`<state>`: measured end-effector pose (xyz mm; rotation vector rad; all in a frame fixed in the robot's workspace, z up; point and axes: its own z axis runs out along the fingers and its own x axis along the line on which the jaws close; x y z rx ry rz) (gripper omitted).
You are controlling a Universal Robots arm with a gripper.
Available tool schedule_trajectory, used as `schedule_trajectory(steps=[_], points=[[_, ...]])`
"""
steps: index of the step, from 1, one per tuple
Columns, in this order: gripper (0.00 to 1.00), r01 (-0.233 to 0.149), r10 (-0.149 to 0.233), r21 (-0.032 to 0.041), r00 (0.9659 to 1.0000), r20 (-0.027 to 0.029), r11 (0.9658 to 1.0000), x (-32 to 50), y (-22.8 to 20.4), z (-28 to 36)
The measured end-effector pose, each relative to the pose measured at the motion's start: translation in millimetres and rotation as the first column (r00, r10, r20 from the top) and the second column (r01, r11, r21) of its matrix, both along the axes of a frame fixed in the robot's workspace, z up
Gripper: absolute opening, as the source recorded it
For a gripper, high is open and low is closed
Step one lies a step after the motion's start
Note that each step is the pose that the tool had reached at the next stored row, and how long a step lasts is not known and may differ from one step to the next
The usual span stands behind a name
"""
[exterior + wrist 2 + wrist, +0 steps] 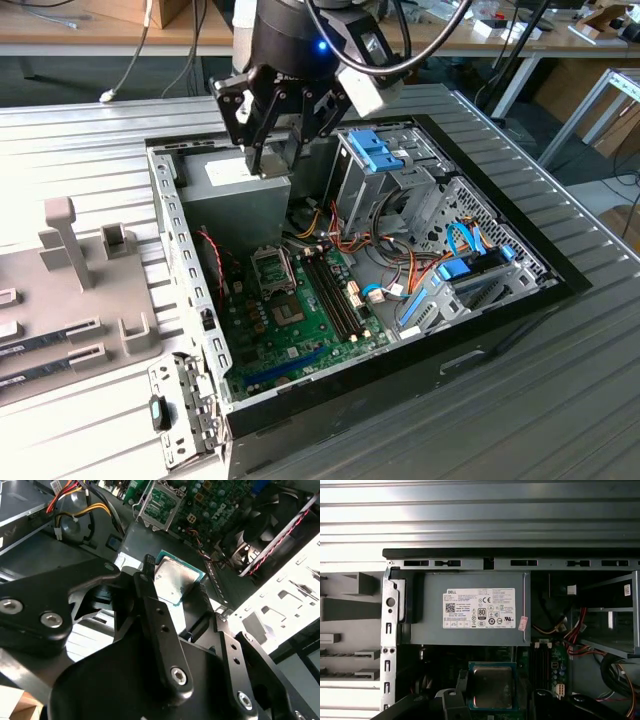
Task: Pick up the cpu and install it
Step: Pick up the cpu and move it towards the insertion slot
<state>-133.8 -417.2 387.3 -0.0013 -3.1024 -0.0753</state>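
Ribbed metal table (pixel 560 400) carries an open computer case (pixel 183 240) lying on its side, with a grey moulded fixture tray (pixel 80 300) at the exterior view's left. Inside the case: big grey power supply (pixel 232 205) in the far corner at the exterior view's left, green motherboard (pixel 300 335) below it, metal drive cage with blue latches (pixel 385 170) toward the exterior view's right, and red, yellow and orange cable bundles between them. The processor socket (pixel 272 268) sits on the board just in front of the power supply. The arm's black gripper (pixel 275 160) hangs over the near edge of the power supply, fingers pointing down into the case. In both wrist views the cpu (pixel 172 580) sits between the black fingers (pixel 155 610), silver-grey top showing, green border round it, pinched on two opposite edges: the gripper is closed narrow on it. The cpu (pixel 492 685) is in the air just off the power supply's labelled face, above the board and apart from the socket, not seated.
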Motion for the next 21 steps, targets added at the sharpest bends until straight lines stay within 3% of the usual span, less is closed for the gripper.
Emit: schedule_trajectory(steps=[21], points=[[0.47, 0.0, 0.0, -0.0002, 1.0, 0.0, 1.0, 19.3, -2.2, -11.9]])
